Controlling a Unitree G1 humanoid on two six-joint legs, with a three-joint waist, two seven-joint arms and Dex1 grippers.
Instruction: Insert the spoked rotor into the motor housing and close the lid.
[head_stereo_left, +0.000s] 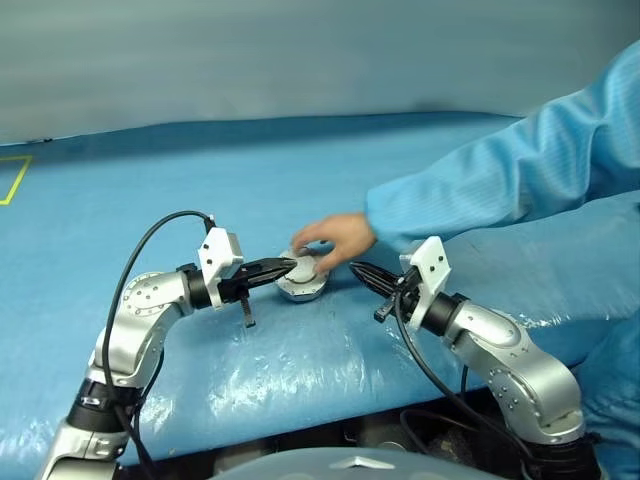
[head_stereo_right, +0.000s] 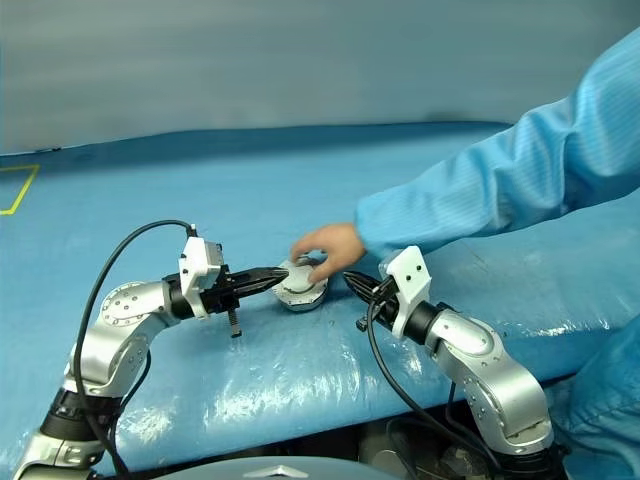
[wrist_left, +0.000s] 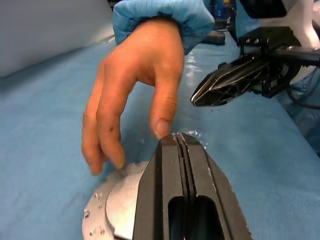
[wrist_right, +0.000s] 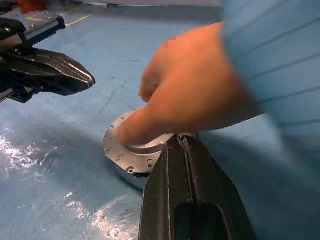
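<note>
1. The left gripper (head_stereo_left: 286, 266), two black fingers on a silver arm with a white wrist block, has its jaws pressed together with nothing between them. Its tips hover at the near-left edge of the motor assembly, at or just above the lid.
2. The right gripper (head_stereo_left: 358, 270), of the same build, also has its jaws pressed together and empty. It points toward the assembly from the other side, its tips a little apart from it and just below the person's hand.
3. The motor housing (wrist_right: 125, 167), a round flat silver-grey metal body with small holes around its rim, sits on the blue plastic-covered table (head_stereo_left: 150, 190) between the two grippers.
4. The lid (wrist_left: 122, 200), a thin round silver-grey disc, lies flat on top of the housing, so the unit looks closed. What is inside the housing is hidden.
5. A person's hand (head_stereo_left: 335, 240), coming out of a light blue sleeve (head_stereo_left: 500, 170) that reaches in from the robot's right, rests its fingertips on the far side of the lid.
6. A yellow line (head_stereo_left: 15, 180) is marked on the table's far left part, well apart from everything else.
</note>
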